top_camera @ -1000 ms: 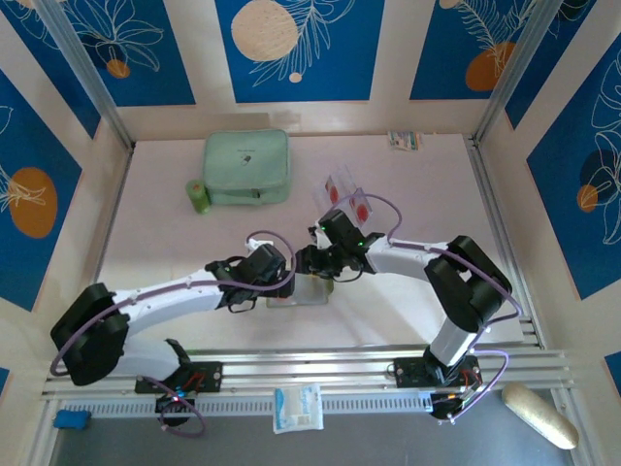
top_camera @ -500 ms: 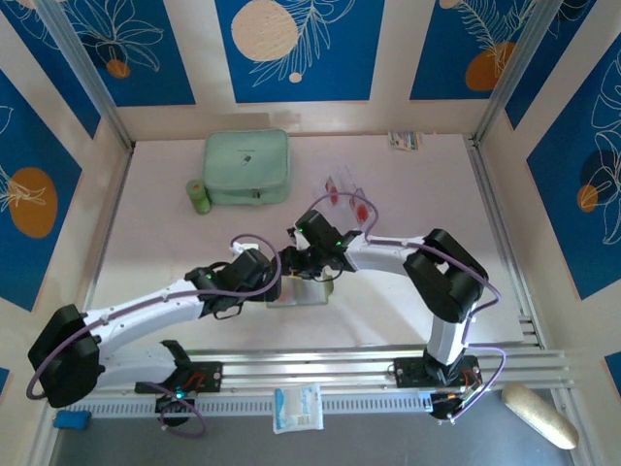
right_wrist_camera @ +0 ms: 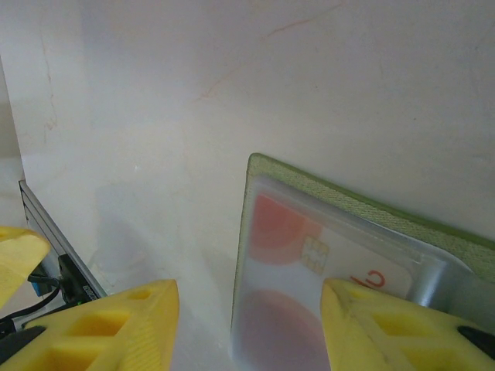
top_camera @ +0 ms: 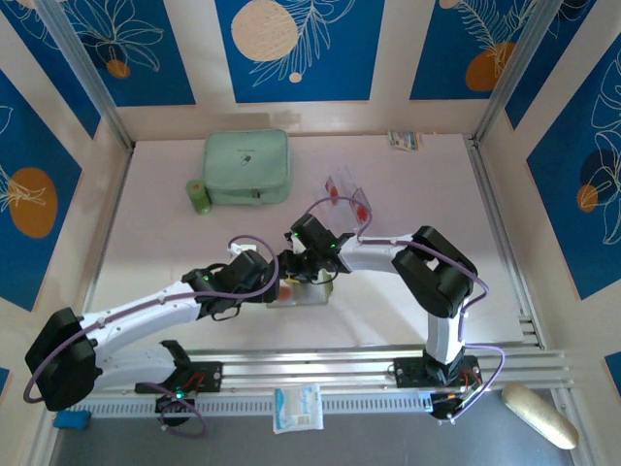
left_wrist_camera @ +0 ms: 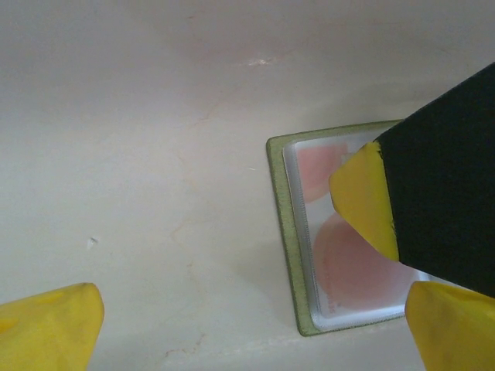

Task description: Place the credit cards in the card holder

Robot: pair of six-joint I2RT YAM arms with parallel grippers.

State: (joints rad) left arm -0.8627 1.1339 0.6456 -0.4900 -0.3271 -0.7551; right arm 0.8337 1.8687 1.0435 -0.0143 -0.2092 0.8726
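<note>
The olive-green card holder (top_camera: 309,293) lies open on the table between both grippers. In the left wrist view its green rim (left_wrist_camera: 282,232) frames pale pockets, with red-marked credit cards (left_wrist_camera: 356,267) showing through. My left gripper (top_camera: 275,283) is open just left of it, its yellow fingertips (left_wrist_camera: 54,325) wide apart over bare table. My right gripper (top_camera: 296,264) hovers over the holder's far edge; its jaws stand apart astride the holder's left edge (right_wrist_camera: 249,325), pinching nothing. A card with a chip (right_wrist_camera: 282,224) sits in the pocket. Loose credit cards (top_camera: 349,199) lie further back.
A large mint-green zip case (top_camera: 246,167) and a small green roll (top_camera: 199,196) stand at the back left. A small packet (top_camera: 405,140) lies by the back wall. The metal rail (top_camera: 369,364) runs along the near edge.
My right gripper has shifted left over the card holder. The left arm has drawn back and to the left, its gripper staying open beside the holder.
</note>
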